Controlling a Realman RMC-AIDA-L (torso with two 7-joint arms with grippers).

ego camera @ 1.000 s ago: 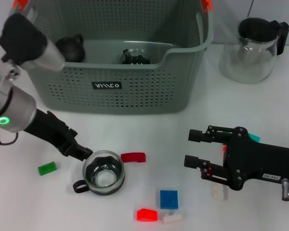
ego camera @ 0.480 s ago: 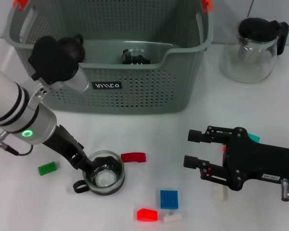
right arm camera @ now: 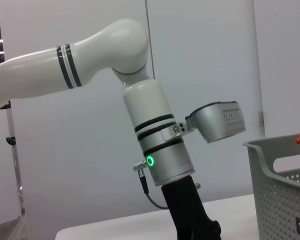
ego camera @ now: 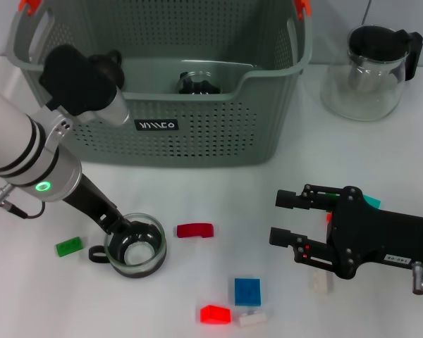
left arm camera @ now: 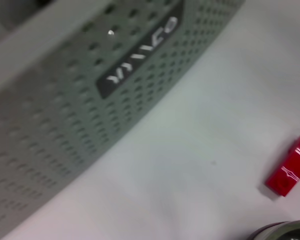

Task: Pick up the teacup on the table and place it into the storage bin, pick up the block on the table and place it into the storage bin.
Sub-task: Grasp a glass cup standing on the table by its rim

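A glass teacup (ego camera: 134, 244) with a dark base stands upright on the counter, near left. The grey-green perforated storage bin (ego camera: 197, 134) sits behind it. Small coloured blocks (ego camera: 247, 291) lie scattered nearby.

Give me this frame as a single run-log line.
phase: grasping teacup | left gripper at rim of glass teacup on table | right gripper open, idle over table | storage bin: teacup not in yet

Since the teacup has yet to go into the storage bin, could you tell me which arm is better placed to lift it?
Left. The left tool is already down at the rim of the teacup, in front of the storage bin. The right tool hangs open well to the cup's right, among the blocks.
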